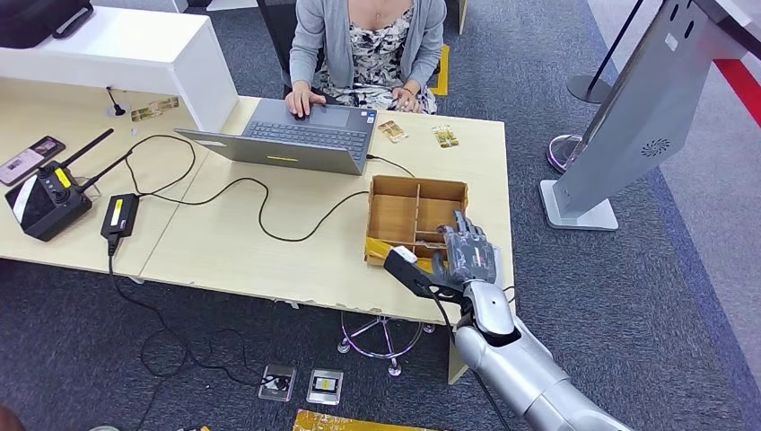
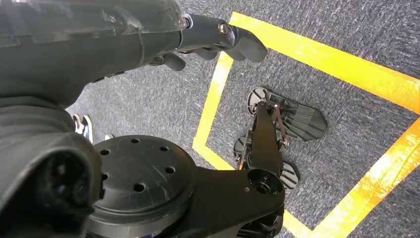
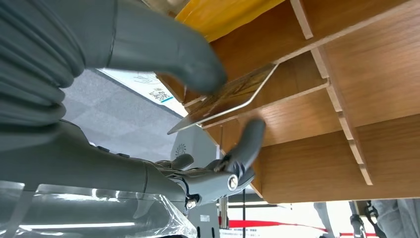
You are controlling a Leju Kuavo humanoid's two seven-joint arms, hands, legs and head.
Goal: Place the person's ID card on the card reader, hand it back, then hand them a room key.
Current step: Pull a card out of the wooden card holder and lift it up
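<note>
A wooden box [image 1: 395, 220] with several compartments stands near the table's front right edge. My right hand [image 1: 467, 252] reaches into its front right part. Close up, the thumb [image 3: 163, 49] and a dark finger [image 3: 250, 136] close on a thin patterned key card [image 3: 233, 94], tilted above a divider of the wooden box [image 3: 317, 148]. Two more small cards [image 1: 392, 131] [image 1: 444, 136] lie on the table in front of the seated person [image 1: 368, 45]. My left hand [image 2: 218, 37] hangs over the floor, fingers loose, holding nothing.
The person's hand rests on a grey laptop [image 1: 287, 135] at the table's middle. A black radio unit [image 1: 45, 202], a phone [image 1: 31, 160], a power brick [image 1: 118, 215] and cables lie at the left. A grey kiosk [image 1: 628, 117] stands to the right of the table.
</note>
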